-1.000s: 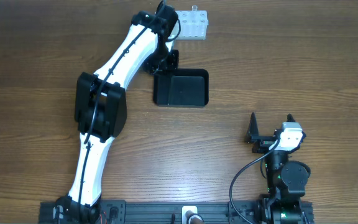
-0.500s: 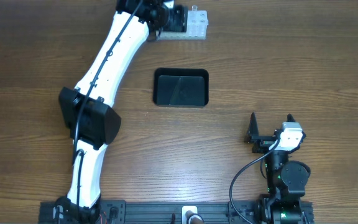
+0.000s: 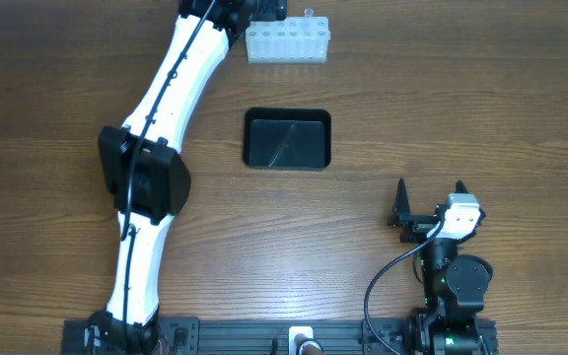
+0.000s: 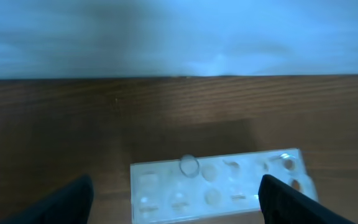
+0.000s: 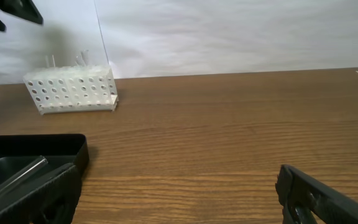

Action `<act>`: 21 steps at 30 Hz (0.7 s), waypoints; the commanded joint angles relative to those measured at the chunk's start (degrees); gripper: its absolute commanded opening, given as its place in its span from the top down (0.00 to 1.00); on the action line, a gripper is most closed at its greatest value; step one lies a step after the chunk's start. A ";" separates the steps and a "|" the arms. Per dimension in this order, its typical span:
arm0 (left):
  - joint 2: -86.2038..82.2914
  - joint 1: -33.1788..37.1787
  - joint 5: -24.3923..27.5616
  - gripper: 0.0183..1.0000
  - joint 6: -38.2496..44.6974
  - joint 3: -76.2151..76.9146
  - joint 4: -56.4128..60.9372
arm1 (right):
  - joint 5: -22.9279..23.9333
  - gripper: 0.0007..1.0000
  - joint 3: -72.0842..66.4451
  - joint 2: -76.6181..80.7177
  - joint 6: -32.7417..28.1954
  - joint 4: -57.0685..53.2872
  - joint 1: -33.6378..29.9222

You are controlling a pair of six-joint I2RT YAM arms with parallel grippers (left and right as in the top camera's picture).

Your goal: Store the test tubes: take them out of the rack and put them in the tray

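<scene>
Swinging away from the black rectangular plastic tray (image 3: 248, 138), the left hand (image 3: 264, 8) had travelled up to the far edge of the brown wooden worktop (image 3: 461, 99). It hung over the white perforated plastic rack (image 3: 289, 44).

A clear slender test tube (image 3: 282, 146) lay slantwise on the tray floor. One delivery therefore looked finished, and the arm seemed to be lining up for the next pick. The left hand's fingers were spread wide and held nothing, with the rack just beneath them.

At least one more upright tube (image 3: 309, 14) stood near the rack's right end, probably the next to be taken.

The right hand (image 3: 429, 197) rested open and empty near its own base, well apart from both tray and rack. No object stood between rack and tray to hinder the left arm.
</scene>
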 commanded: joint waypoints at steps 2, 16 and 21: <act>3.82 0.04 -0.66 0.16 2.16 0.35 4.22 | -0.46 0.01 -0.31 -0.52 -0.31 -0.20 -0.33; 8.50 0.15 0.76 0.15 3.63 0.35 8.90 | -0.46 0.01 -0.31 -0.52 -0.31 -0.20 -0.33; 9.33 0.15 2.64 0.24 3.61 0.35 9.97 | -0.46 0.01 -0.31 -0.52 -0.31 -0.20 -0.33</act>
